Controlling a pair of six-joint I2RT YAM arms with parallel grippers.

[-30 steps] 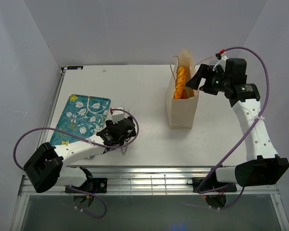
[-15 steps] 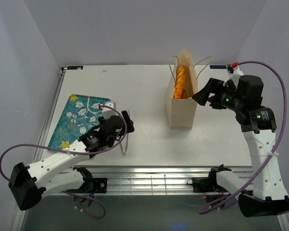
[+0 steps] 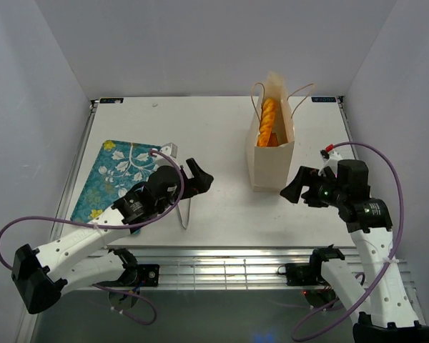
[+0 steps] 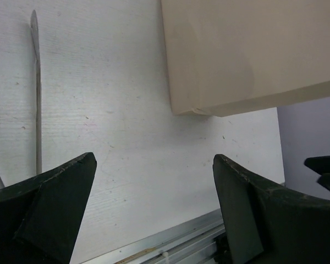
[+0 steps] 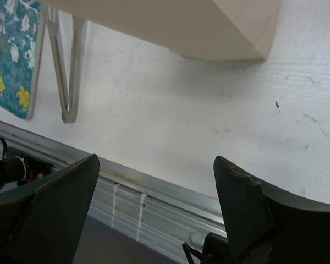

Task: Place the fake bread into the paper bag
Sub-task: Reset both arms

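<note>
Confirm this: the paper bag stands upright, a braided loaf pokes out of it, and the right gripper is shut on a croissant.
Wrong on the gripper: the right wrist view shows the right gripper open and empty. The paper bag does stand upright with the braided loaf poking out.

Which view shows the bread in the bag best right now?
Top external: it looks down into the open bag, where the orange-brown bread shows at the mouth. Of the bag, both wrist views catch just its outer wall from low down, and no bread at all.
</note>
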